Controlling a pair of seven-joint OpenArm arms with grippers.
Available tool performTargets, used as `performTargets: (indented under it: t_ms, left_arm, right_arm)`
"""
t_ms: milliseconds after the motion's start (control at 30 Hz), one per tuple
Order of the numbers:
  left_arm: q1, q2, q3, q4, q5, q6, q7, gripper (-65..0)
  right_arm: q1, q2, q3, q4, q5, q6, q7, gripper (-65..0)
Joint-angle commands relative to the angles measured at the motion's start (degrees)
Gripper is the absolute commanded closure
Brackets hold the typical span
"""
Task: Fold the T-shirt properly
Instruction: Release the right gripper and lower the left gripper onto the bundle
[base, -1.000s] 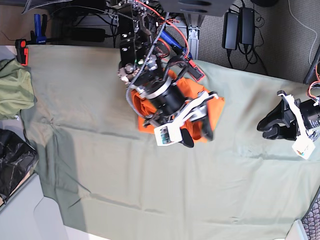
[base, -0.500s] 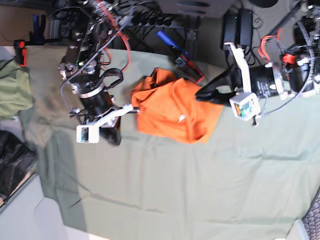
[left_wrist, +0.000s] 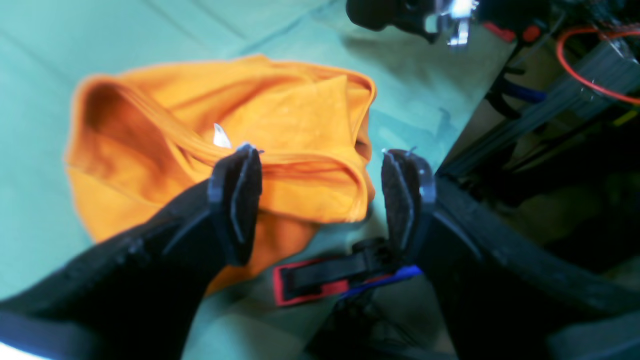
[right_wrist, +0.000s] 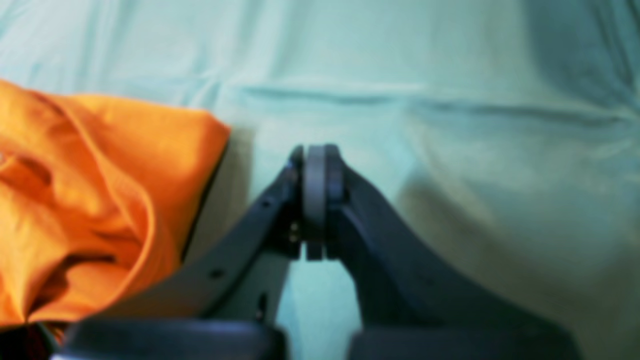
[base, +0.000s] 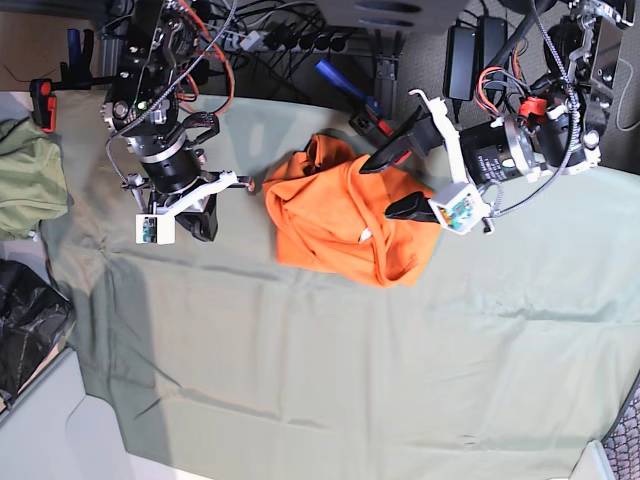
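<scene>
The orange T-shirt (base: 335, 215) lies bunched and partly folded on the sage-green table cloth (base: 350, 360), near the back edge. Its small white tag (left_wrist: 220, 136) shows near the collar. My left gripper (base: 393, 185) is open at the shirt's right edge. In the left wrist view the left gripper (left_wrist: 320, 162) is above a folded rim of the T-shirt (left_wrist: 300, 115). My right gripper (base: 205, 228) is shut and empty, above the cloth left of the shirt. In the right wrist view the right gripper (right_wrist: 315, 160) is apart from the T-shirt (right_wrist: 100, 175).
A red and black clamp (left_wrist: 310, 277) sits at the table's back edge by the shirt (base: 372, 118). A green cloth bundle (base: 25, 175) and a black bag (base: 25, 320) lie at the left. A red clamp (base: 42, 100) grips the back left corner.
My right arm has left the shirt and moved left, shut. My left arm has come in from the right to the shirt's edge and its jaws have opened wider.
</scene>
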Motion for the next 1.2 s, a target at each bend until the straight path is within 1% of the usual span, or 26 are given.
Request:
performTargets:
  t_ms: [0,67,133,200,300,767,867,1100,1133,1167]
  left_arm:
    - [-0.15,1.01,-0.11,0.39,-0.35,1.44,-1.66,-40.9]
    - [0.09,2.73,-0.11,-0.28,1.14,4.0,-1.64,-40.8]
    - [0.63,4.22,-0.11,-1.25,2.51,7.74,-1.66,-40.8]
    - [1.36,5.42,-0.11,-2.78,3.23,9.27,-1.66,-40.8]
    - [2.27,6.93,-0.11,-4.83,3.39,9.46,-1.64,-40.8]
    - [3.5,6.99,0.0,-5.03,0.59,9.51,-1.62,-40.8]
    - [4.7,7.13,0.0,-5.03,-0.76,9.73,-1.64,-40.8]
    - [5.22,10.49,0.0,-5.07,0.2,9.75,-1.9,-40.8]
    - [5.22,10.64,0.0,-5.11,0.63,9.99,-2.1,-40.6]
    - [5.22,10.67,0.0,-5.14,1.2,11.1,-2.34,-40.6]
  right_arm:
    - [0.24,0.37,0.22,0.9,0.81,5.88,1.25,0.0]
    - [0.2,0.39,0.22,0.9,1.11,5.88,1.22,0.0]
    - [0.07,0.37,0.22,0.9,1.11,5.88,1.25,0.0]
    - [-0.07,0.39,0.22,0.9,1.16,5.88,1.2,0.0]
    - [-0.04,0.39,0.22,0.9,1.77,5.88,1.22,0.0]
    - [-0.09,0.39,0.22,0.9,2.71,5.88,0.57,0.0]
    - [-0.09,0.39,0.22,0.9,4.11,5.88,-0.07,0.0]
    - [-0.35,0.39,0.22,0.9,4.59,5.88,-0.33,0.0]
    - [-0.59,0.39,0.22,0.9,4.57,5.88,-0.33,0.0]
    - [-0.87,0.39,0.22,0.9,4.68,5.88,-0.31,0.0]
